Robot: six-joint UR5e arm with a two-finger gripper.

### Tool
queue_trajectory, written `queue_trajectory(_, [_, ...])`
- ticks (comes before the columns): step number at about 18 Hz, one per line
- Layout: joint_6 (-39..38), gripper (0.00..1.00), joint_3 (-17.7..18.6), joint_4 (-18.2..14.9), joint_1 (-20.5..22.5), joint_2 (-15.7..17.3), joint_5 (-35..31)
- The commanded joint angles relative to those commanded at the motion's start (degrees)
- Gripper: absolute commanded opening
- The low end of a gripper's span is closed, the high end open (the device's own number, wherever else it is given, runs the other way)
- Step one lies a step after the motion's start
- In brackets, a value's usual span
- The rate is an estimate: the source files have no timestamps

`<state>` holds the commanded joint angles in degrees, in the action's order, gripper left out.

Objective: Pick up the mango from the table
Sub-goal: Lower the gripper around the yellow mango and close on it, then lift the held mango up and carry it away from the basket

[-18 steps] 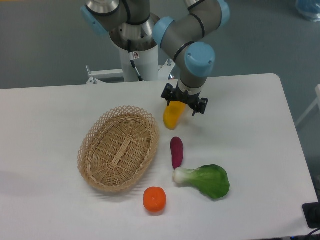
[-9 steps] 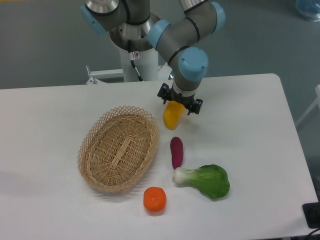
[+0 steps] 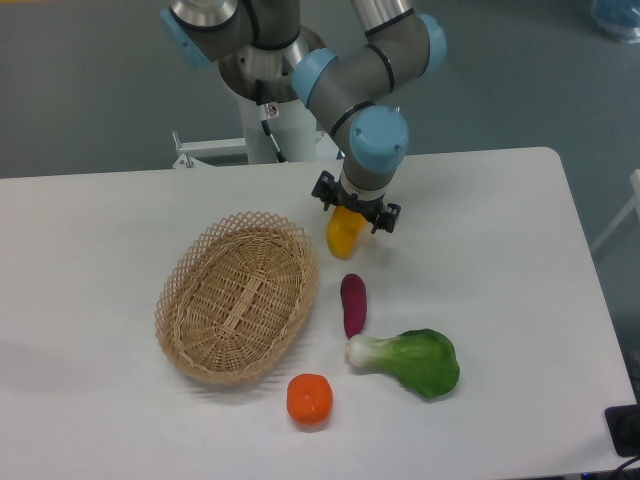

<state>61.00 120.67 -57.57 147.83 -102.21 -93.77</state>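
**Gripper down over the mango, grasp not confirmed**

table (image 3: 520,260): white top with rounded corners, fills most of the view. Everything below sits on it.

Arm (image 3: 365,75): grey links with blue joint caps, comes in from the pedestal at top centre and bends down to the table just right of the basket's far end.

basket (image 3: 240,296): woven wicker oval, left of centre, nothing in it. Its right rim is just beside the mango and the purple vegetable.

bok choy (image 3: 408,360): green leaves, white stem pointing left, right of centre toward the near edge. Stem end sits just below the purple vegetable's lower tip.

mango (image 3: 345,232): yellow, lying on the table just off the basket's upper right rim, directly under the gripper. Only its lower half shows (the top is hidden behind the wrist and fingers).

purple vegetable (image 3: 353,304): dark oblong, lying roughly lengthwise toward the camera, just below the mango, apart from it.

orange (image 3: 309,398): round, near the front edge, below the basket's right end, well apart from the mango.

gripper (image 3: 356,213): black two-finger unit pointing straight down, one finger on each side of the mango's upper part. I can't tell from this angle whether the fingers are pressed on the fruit or have a gap.
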Motion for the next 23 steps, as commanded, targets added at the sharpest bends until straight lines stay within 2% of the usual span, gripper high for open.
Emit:
queue_trajectory(7, [-0.1,0.99,0.4,2.2,-0.5,-1.1,-0.4])
queue_trajectory(9, [-0.6,0.88,0.4,2.2,-0.5,-1.1,-0.4])
queue_trajectory(13, [-0.8,0.56,0.2,2.2,-0.5,-0.8,-0.4])
queue_trajectory(15, [-0.6,0.48,-0.2,2.2,-0.4,-0.6,-0.4])
queue_trajectory(23, [-0.2,0.46,-3.5,1.7,-0.3,0.2,-1.1])
